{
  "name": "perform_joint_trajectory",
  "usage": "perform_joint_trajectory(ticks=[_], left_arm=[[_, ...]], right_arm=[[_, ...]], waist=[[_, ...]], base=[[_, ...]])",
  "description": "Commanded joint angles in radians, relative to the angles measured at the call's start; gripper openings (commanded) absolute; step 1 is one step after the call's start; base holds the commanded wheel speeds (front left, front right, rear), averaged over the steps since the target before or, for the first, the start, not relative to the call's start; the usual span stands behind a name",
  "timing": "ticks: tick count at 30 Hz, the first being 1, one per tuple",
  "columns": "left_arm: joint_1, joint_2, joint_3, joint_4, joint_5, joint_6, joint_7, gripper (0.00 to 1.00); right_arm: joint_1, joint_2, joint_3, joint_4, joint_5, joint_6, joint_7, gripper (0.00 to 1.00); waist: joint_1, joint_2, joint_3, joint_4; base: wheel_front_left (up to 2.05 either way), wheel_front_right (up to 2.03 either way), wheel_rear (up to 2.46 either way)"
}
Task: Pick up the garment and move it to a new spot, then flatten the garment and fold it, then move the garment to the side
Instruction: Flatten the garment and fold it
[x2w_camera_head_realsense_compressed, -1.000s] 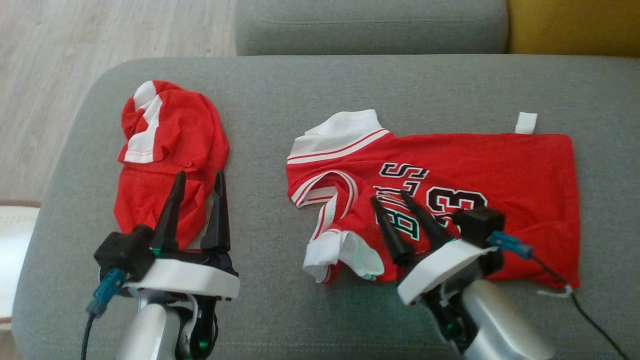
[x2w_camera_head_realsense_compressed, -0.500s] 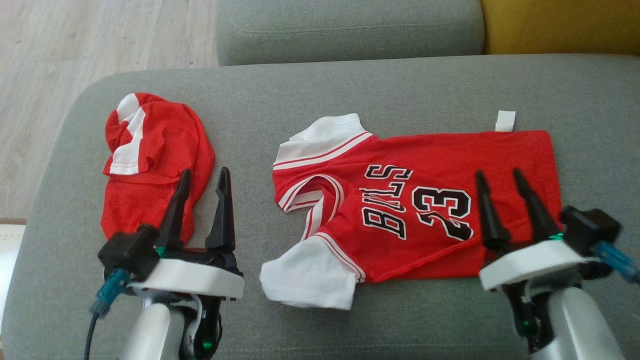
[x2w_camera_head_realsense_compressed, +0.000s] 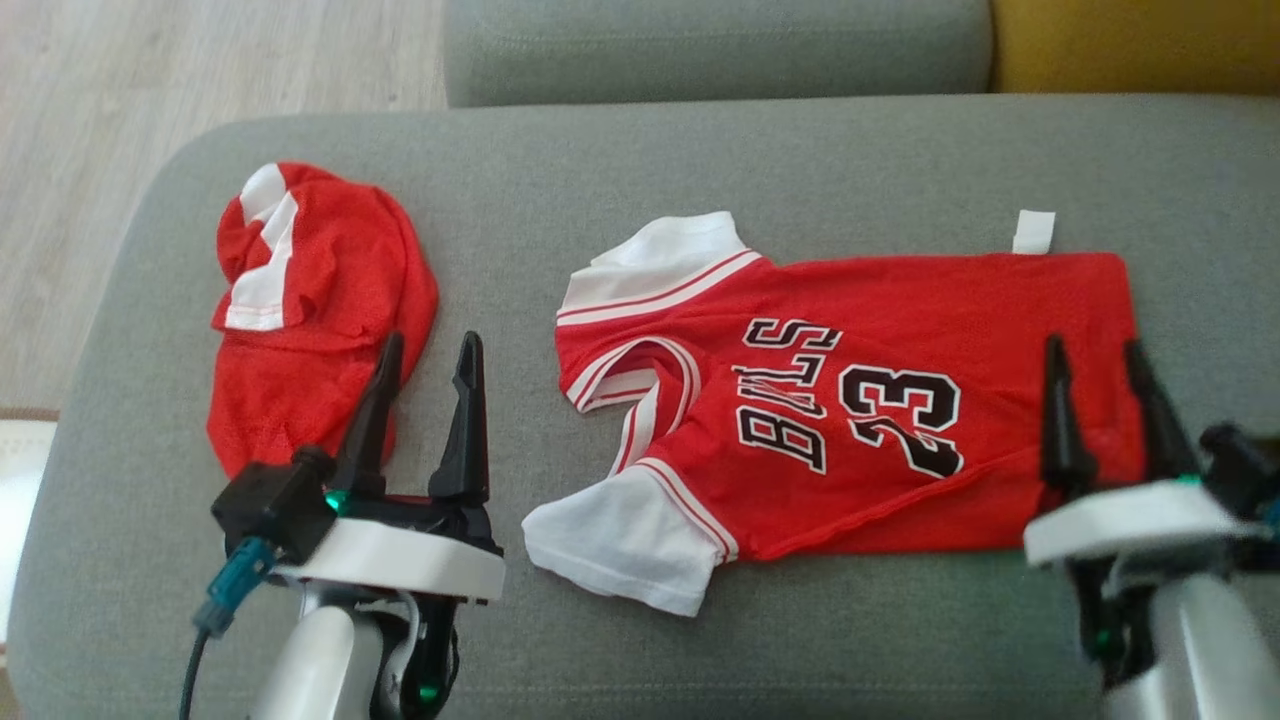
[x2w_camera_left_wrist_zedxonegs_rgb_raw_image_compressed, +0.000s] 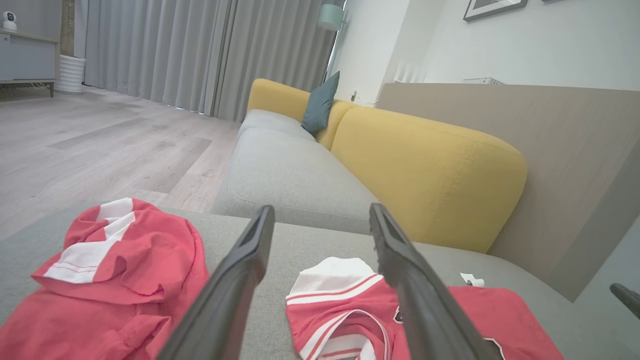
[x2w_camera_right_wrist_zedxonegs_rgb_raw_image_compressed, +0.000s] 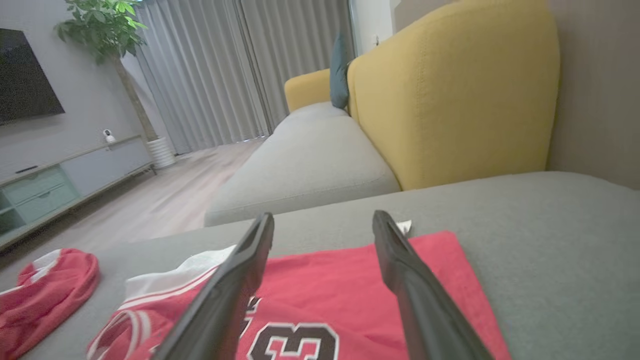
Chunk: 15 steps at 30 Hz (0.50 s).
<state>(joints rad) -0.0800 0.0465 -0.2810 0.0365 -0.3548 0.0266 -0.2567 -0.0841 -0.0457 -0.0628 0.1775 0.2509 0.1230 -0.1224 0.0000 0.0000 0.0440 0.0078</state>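
The garment (x2w_camera_head_realsense_compressed: 900, 300) is a red jersey with white sleeves and "BULLS 23" in black. It lies spread flat across the middle of the grey seat cushion (x2w_camera_head_realsense_compressed: 700, 160), collar to the left. My right gripper (x2w_camera_head_realsense_compressed: 1095, 347) is open over its right hem end with nothing between the fingers; in the right wrist view that gripper (x2w_camera_right_wrist_zedxonegs_rgb_raw_image_compressed: 323, 216) points across the jersey (x2w_camera_right_wrist_zedxonegs_rgb_raw_image_compressed: 325, 290). My left gripper (x2w_camera_head_realsense_compressed: 431, 342) is open and empty over bare cushion, left of the jersey's collar. The left wrist view looks along that gripper (x2w_camera_left_wrist_zedxonegs_rgb_raw_image_compressed: 321, 210) past the jersey's collar (x2w_camera_left_wrist_zedxonegs_rgb_raw_image_compressed: 345, 305).
A second red and white piece of clothing (x2w_camera_head_realsense_compressed: 320, 290) lies crumpled at the cushion's left end, just left of my left gripper. Another grey cushion (x2w_camera_head_realsense_compressed: 720, 50) and a yellow backrest (x2w_camera_head_realsense_compressed: 1130, 40) lie beyond. Wooden floor (x2w_camera_head_realsense_compressed: 150, 80) lies off the left edge.
My right gripper has swung from the jersey's middle to its right hem end. The near white sleeve, bunched up before, now lies flat. The camera shifted slightly; my left gripper kept its place.
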Motion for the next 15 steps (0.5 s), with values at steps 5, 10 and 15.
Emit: perform_joint_trajectory(ticks=[5, 10, 15], left_arm=[[-0.053, 0.004, 0.015, -0.032, 0.001, -0.007, -0.005, 1.0], [-0.083, 0.004, 0.01, -0.025, 0.009, -0.02, -0.005, 1.0], [-0.124, 0.004, 0.008, -0.021, 0.006, -0.032, -0.005, 1.0]], right_arm=[[-0.197, -0.004, -0.067, 0.049, -0.086, 0.008, 0.059, 1.0], [-0.383, -0.004, -0.223, 0.221, -0.21, 0.008, 0.15, 1.0], [-0.571, -0.004, -0.464, 0.419, -0.355, 0.008, 0.229, 1.0]], waist=[[0.0, 0.0, 0.058, 0.024], [0.0, 0.0, 0.131, 0.057], [0.0, 0.0, 0.206, 0.097]], base=[[0.0, 0.0, 0.0], [0.0, 0.0, 0.0], [0.0, 0.0, 0.0]])
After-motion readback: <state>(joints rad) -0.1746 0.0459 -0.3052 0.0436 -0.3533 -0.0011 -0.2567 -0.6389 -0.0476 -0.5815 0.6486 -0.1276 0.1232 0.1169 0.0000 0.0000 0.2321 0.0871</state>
